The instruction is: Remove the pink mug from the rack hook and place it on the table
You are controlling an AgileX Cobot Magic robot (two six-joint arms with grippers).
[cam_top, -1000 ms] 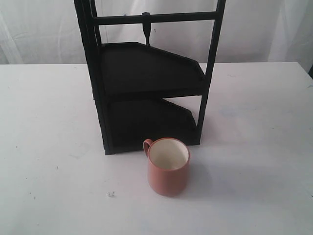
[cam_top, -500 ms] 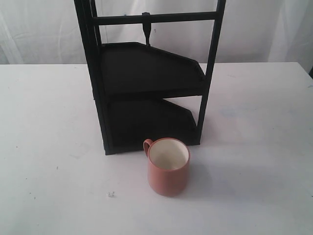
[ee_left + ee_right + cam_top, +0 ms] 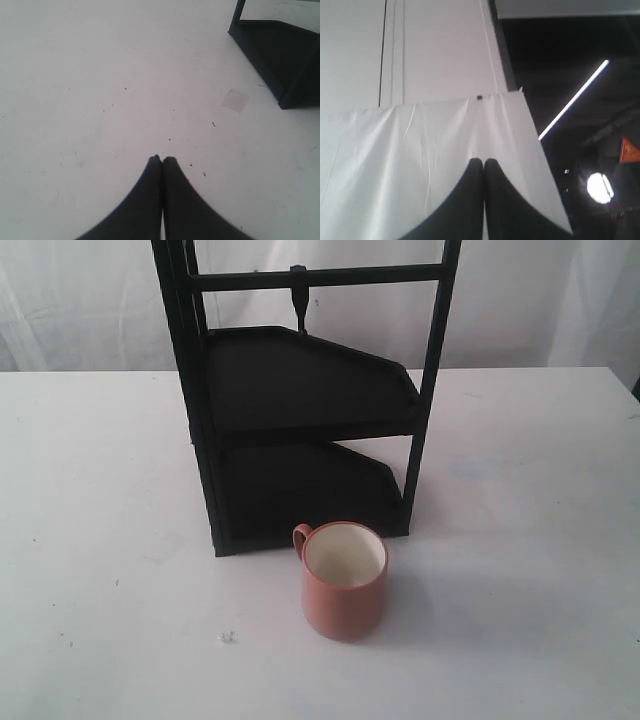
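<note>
The pink mug (image 3: 343,581) stands upright on the white table (image 3: 100,540), just in front of the black rack (image 3: 300,400), its handle turned to the back left. On the rack's crossbar the short black hook (image 3: 299,297) hangs bare. Neither arm shows in the exterior view. My left gripper (image 3: 162,159) is shut with nothing in it, over bare tabletop, with a corner of the rack's base (image 3: 280,60) off to one side. My right gripper (image 3: 483,161) is also shut and holds nothing; it points at a white cloth backdrop (image 3: 420,160), away from the table.
The rack has two dark shelves (image 3: 310,385) with nothing on them. White curtains hang behind the table. A small speck of debris (image 3: 228,637) lies left of the mug. A faint patch of tape (image 3: 235,99) marks the tabletop near the rack's base.
</note>
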